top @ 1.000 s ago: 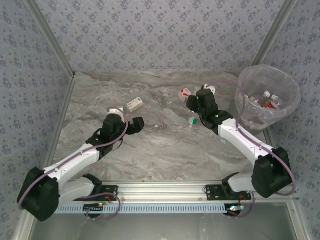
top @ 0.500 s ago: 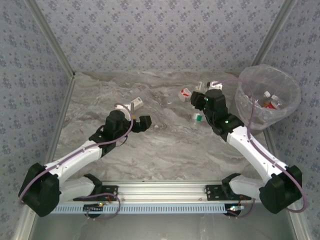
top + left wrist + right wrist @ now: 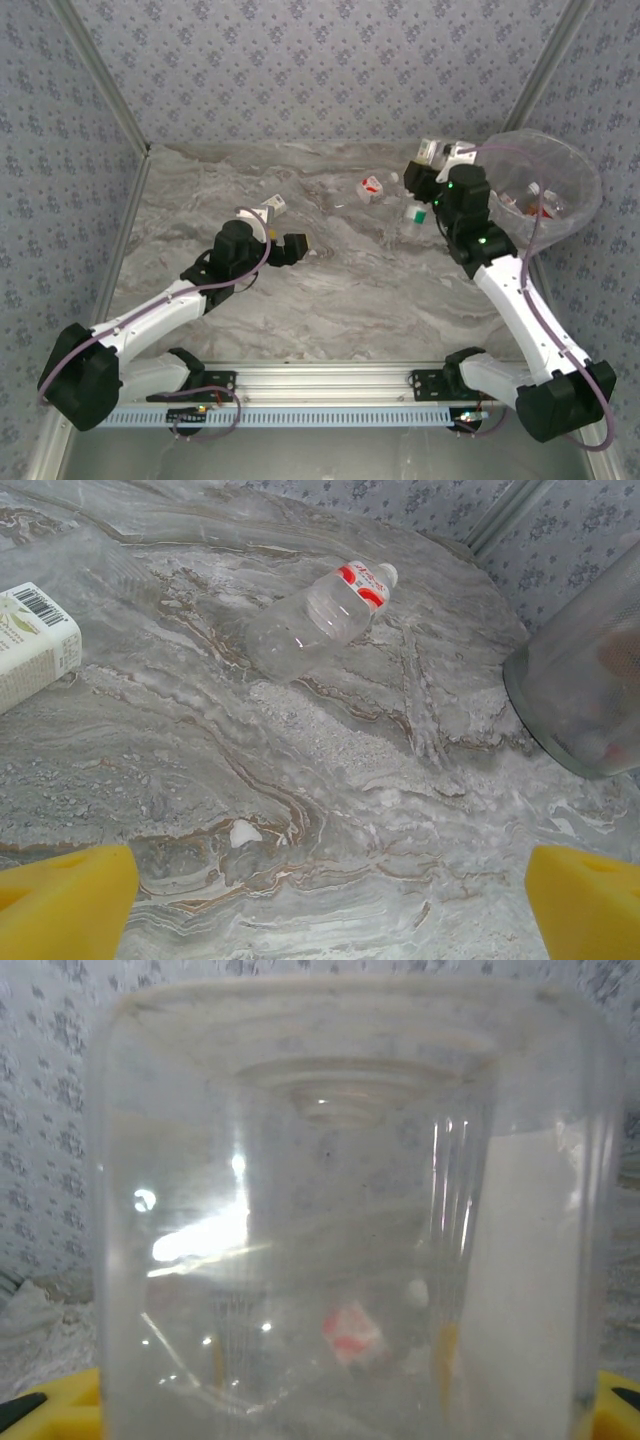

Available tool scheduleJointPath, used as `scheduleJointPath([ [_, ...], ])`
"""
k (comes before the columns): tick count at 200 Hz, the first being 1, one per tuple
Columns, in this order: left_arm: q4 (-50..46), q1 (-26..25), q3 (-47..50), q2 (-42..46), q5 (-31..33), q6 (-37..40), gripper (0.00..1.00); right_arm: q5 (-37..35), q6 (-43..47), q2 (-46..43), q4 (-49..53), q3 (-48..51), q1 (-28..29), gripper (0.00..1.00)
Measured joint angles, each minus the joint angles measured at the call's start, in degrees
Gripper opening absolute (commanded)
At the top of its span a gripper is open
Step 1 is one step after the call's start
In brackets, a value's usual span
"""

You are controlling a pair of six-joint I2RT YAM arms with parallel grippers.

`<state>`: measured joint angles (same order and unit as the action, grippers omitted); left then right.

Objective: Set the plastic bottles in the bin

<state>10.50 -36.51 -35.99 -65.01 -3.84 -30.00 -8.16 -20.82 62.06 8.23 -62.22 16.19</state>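
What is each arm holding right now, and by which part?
Right gripper: a clear plastic bottle, clamped across its body. Left gripper: open, holding nothing.

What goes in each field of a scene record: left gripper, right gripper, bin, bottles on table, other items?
left gripper: open, empty
right gripper: shut on clear bottle, near the bin
bin: several bottles inside
on table: red-label bottle
other: white carton on the table
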Motion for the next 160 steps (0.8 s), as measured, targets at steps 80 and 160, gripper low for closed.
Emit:
scheduleJointPath([
  [80, 0.0, 0.0, 0.0, 0.0, 0.5, 0.0, 1.0, 5.2, 0.9, 1.5, 8.6, -16.0, -17.7, 0.56],
  [160, -0.5, 0.0, 0.0, 0.4, 2.0, 0.2, 0.99, 0.8, 2.1, 5.2, 5.3, -17.0, -30.0, 0.56],
])
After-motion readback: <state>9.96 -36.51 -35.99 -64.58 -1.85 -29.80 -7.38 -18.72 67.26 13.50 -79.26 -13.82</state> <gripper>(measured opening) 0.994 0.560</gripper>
